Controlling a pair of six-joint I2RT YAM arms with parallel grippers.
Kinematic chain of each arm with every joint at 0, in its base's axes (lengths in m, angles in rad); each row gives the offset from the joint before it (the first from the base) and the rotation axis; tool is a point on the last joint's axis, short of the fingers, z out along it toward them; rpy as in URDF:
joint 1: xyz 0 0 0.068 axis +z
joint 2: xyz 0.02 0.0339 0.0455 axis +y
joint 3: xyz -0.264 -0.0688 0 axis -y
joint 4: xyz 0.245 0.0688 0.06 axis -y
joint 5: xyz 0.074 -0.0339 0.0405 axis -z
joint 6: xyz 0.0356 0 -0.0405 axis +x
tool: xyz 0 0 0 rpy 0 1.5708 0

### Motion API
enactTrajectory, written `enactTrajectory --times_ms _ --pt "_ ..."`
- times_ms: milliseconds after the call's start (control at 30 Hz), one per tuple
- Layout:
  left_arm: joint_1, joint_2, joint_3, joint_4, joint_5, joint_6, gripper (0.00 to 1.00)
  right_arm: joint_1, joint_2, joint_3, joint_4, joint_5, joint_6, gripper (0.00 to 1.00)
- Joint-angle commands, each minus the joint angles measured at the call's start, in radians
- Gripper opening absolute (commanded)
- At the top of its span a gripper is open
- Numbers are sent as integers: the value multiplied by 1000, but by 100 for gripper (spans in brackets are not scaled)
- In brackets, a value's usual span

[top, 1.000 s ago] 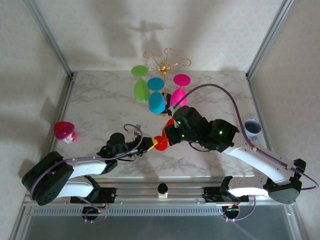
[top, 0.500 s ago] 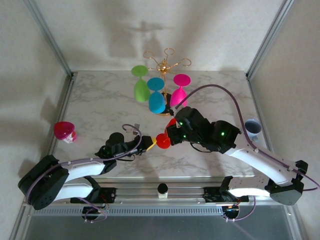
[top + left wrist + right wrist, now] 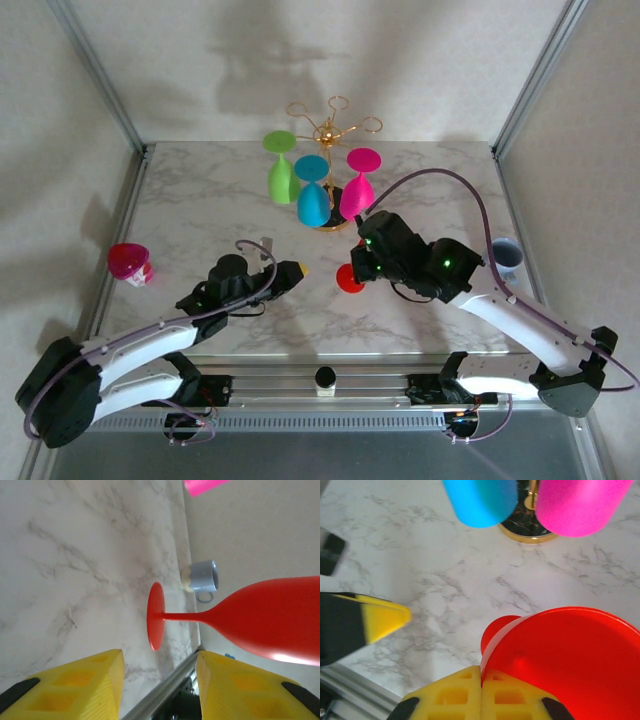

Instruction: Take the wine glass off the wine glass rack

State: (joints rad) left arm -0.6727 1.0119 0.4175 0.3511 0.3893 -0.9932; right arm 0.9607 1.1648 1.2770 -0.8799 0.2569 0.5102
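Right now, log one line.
right hand: shut on red wine glass; left hand: open; wine glass rack: green glass, blue glass, pink glass hanging

A white, grey-veined marble surface (image 3: 200, 200) sits boxed in by plain off-white walls (image 3: 420, 60). Silver metal posts (image 3: 95, 70) rise from its two far corners, and a metal rail (image 3: 270, 385) lines the near edge. Soft light throws faint shadows (image 3: 285, 85) on the back wall.

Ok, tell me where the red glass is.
The red glass is just right of centre in the top view, in the right pincer, in front of the rack.
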Motion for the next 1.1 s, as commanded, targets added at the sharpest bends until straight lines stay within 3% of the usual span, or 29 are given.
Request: enactTrajectory --times_ms 0,433,833,1067 --pt "-1 -50 47 -206 -117 113 43 -56 -23 -42 7 -14 3 0" --pt "-1 -95 176 -430 -274 252 44 -276 -1 -124 76 -25 -84 0" --pt "8 -87 225 -463 -323 303 44 -425 87 -93 146 -104 -163 0" --pt "19 -72 232 -463 -323 321 44 -459 177 -63 172 -110 -194 0"
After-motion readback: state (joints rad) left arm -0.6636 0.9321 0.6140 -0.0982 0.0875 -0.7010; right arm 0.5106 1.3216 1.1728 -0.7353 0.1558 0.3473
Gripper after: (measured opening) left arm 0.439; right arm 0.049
